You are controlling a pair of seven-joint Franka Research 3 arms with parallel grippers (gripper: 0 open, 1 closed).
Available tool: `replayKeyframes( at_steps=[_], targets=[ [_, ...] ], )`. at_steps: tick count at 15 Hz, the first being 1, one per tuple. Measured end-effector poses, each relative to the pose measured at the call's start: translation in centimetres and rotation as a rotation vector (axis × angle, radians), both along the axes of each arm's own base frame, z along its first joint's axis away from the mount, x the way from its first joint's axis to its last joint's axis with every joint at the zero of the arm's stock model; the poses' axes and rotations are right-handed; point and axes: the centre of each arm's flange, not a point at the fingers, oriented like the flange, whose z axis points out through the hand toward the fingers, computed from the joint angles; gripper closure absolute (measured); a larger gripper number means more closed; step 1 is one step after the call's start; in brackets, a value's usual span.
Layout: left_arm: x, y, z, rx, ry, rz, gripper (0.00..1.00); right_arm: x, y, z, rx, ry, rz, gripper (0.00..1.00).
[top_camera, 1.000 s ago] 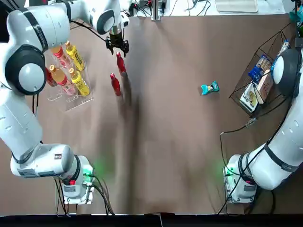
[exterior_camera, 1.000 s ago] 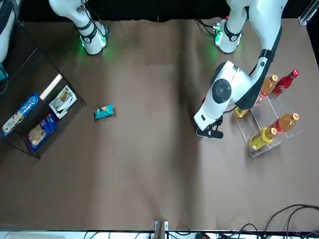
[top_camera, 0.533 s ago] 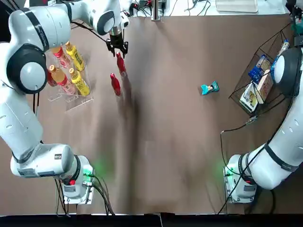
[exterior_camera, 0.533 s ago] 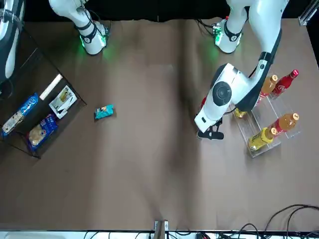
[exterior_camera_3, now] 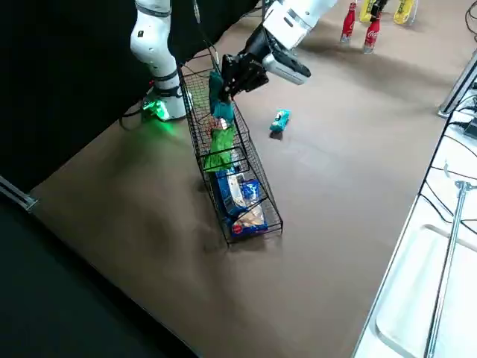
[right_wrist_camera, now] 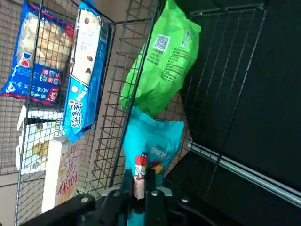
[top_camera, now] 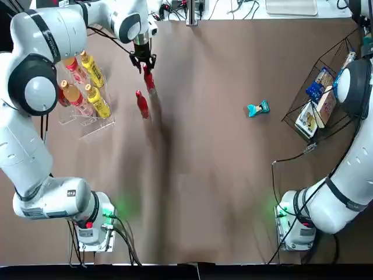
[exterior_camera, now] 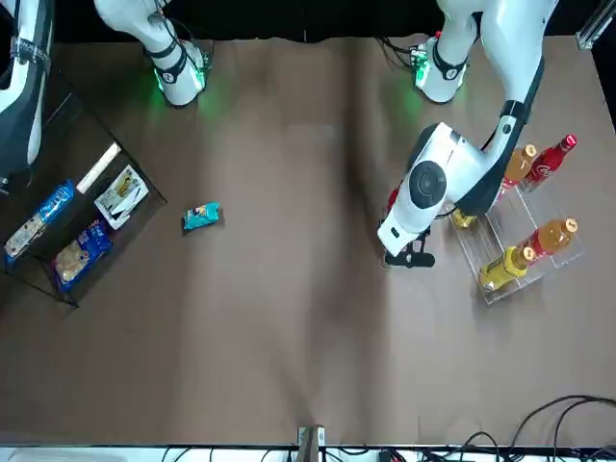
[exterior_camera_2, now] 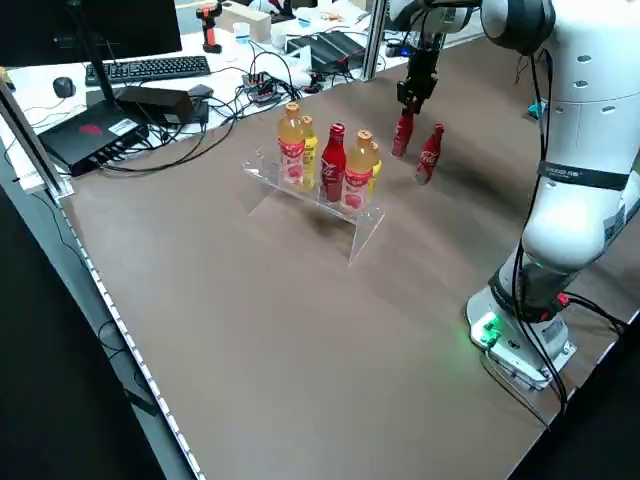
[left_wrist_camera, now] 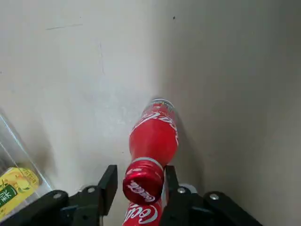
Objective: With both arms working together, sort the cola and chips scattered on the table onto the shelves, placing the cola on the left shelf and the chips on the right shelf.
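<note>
1. While the left gripper (left_wrist_camera: pixel 140 170) hangs over the two upright red bottles (top_camera: pixel 143 105), its fingers stand wide apart, with the red of one bottle between them. I can't tell if they touch it. Coming down off-centre, one finger could clip a cap and tip a bottle.
2. Those two bottles stand close together, so I'd worry about a closing finger nudging the neighbour.
3. Over at the black wire rack (exterior_camera_3: pixel 270 195), the right gripper (right_wrist_camera: pixel 139 178) has its fingers nearly together, pinching a teal packet (right_wrist_camera: pixel 153 141). The wrapper looks slippery; a thin pinch might let it slide, or a wire might snag it. Pushing down could also crumple the green packet (right_wrist_camera: pixel 164 61) beside it.
4. The other teal packet (exterior_camera_3: pixel 280 121) lies on the table near the rack; a careless elbow could shove it.
5. At the clear stand (exterior_camera_2: pixel 362 232), crowded by a red bottle (exterior_camera_2: pixel 333 165) and taller juices (exterior_camera_2: pixel 291 145), a poorly lined-up placement could knock something over.
</note>
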Motion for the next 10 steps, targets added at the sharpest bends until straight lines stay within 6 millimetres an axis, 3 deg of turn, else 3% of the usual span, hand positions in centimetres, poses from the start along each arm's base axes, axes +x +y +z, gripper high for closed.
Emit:
replayKeyframes(
  at_steps=[1,2,3,5,10],
  targets=[
    [0.0,0.0,0.0,0.001,0.001,-0.001,0.52,0.0,0.0,-0.1,0.006,0.008,0.009,0.86],
    [-0.1,-0.1,0.0,0.001,0.001,0.0,0.56,0.0,0.0,-0.2,0.013,0.017,0.021,0.71],
    [-0.1,-0.1,0.0,0.001,0.001,0.002,0.56,0.0,0.1,-0.2,0.016,0.019,0.026,0.66],
    [-0.1,-0.3,0.1,-0.001,-0.001,0.001,0.69,0.1,0.5,-0.3,0.018,0.021,0.035,0.65],
    [0.2,-0.4,0.4,-0.003,-0.011,0.001,0.69,0.5,2.2,0.6,0.057,0.052,0.124,0.65]
  ],
)
